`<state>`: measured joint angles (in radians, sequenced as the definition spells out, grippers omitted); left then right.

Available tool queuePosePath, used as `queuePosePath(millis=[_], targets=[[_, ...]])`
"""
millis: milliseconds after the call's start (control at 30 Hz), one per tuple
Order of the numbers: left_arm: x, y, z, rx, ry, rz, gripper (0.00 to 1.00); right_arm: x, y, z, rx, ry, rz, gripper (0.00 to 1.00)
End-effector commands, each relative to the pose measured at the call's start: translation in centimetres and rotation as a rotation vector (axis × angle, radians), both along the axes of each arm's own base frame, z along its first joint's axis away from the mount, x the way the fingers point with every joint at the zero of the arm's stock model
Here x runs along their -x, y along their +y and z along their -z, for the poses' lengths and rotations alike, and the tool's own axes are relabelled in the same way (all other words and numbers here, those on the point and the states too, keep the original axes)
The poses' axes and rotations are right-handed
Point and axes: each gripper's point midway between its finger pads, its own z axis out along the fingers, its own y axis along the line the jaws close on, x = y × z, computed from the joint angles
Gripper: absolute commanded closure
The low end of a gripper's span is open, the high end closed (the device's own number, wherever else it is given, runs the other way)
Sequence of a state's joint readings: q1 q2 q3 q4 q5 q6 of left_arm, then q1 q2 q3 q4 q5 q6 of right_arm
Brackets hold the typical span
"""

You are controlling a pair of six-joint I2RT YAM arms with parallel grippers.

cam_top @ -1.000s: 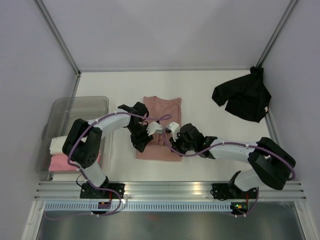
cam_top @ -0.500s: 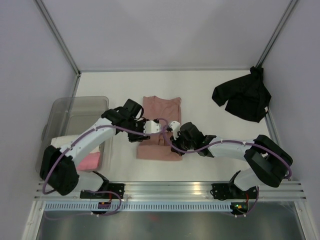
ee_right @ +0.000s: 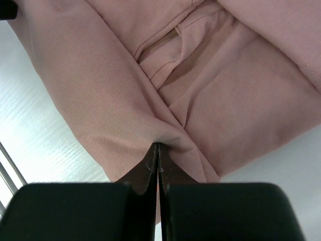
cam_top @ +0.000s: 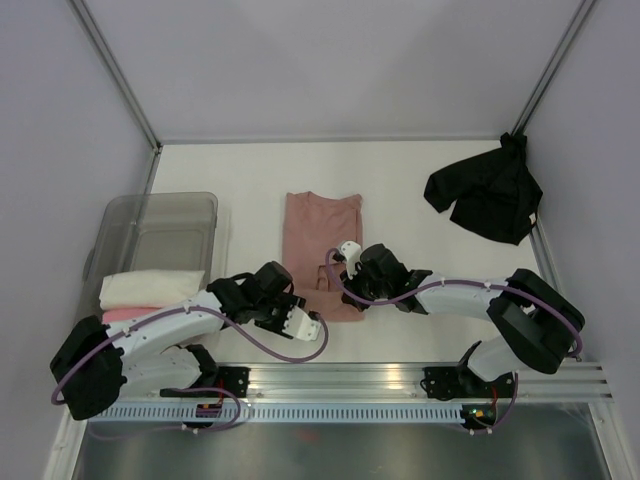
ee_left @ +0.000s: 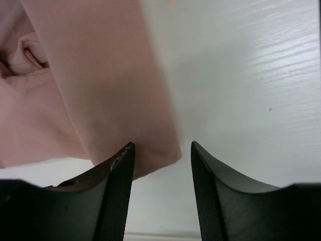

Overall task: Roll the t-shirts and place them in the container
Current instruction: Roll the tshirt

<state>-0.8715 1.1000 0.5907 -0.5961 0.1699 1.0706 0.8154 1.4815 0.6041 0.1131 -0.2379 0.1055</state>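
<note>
Roughly halfway, by my reading: two shirts are done and two are not. A cream roll (cam_top: pixel 150 288) and a bright-pink roll (cam_top: pixel 125 315) lie side by side at the near end of the bin (cam_top: pixel 165 205) on the left.

The pink shirt (cam_top: pixel 320 225) lies mid-tabletop (cam_top: pixel 400 170), folded into a long narrow strip but not yet rolled. The right gripper (cam_top: pixel 338 265) is closed on a pinch of its cloth near the strip's near end; its wrist view shows the jaws meeting on a raised crease. The left gripper (cam_top: pixel 310 325) sits at the strip's near-left corner with its jaws apart. In its wrist view that corner lies between the fingers, unclamped. I judge the rolling of this shirt is only being set up.

The black shirt (cam_top: pixel 485 200) is a crumpled heap at the far right edge, well apart from both arms, so it has yet to be spread, folded and rolled.

No brand, label or writing can be read in any view, and the pink cloth facing the cameras is plain.
</note>
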Motion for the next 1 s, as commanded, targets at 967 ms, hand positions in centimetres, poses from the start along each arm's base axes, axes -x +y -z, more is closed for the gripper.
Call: queuePosePath(millis=[967], targets=[[-0.7,-0.3,3.4,-0.073,0.211,-0.123,0.42,-0.6,0.1,-2.2,-0.026,-0.058,-0.044,1.00]])
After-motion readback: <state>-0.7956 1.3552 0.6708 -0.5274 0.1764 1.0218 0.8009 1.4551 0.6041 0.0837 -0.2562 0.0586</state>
